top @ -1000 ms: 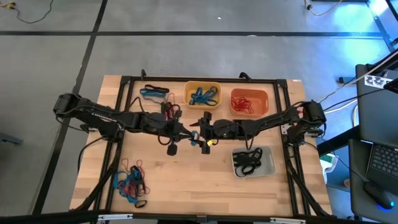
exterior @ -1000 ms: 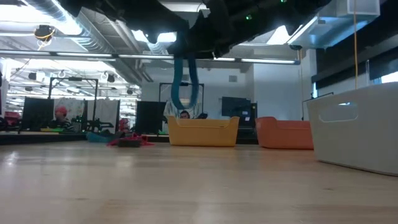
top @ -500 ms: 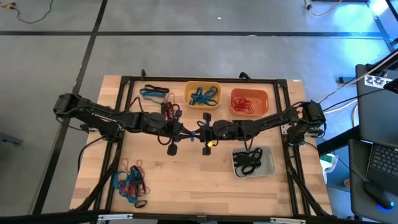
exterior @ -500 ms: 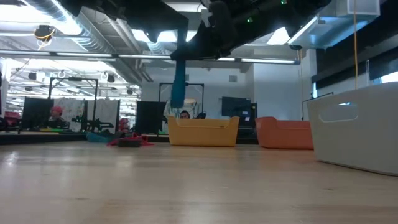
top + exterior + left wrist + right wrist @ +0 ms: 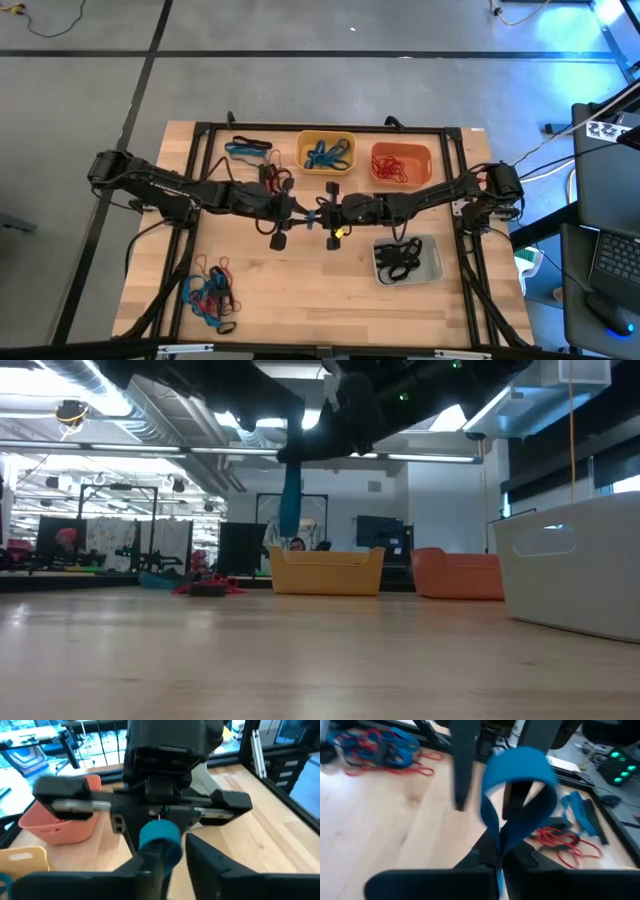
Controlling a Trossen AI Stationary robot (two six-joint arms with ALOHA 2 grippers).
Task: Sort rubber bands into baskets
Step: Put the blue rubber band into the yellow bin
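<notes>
Both grippers meet above the middle of the desk. The right gripper is pinched tight on a blue band, whose loop stands up from its fingertips toward the left gripper — that one has its fingers slightly parted around the loop. From desk level the blue band hangs from the arms, high above the wood and in front of the yellow basket.

The yellow basket holds blue bands, the orange basket red ones, the grey basket black ones. A mixed pile lies at the near left corner — a few more bands lie beside the yellow basket.
</notes>
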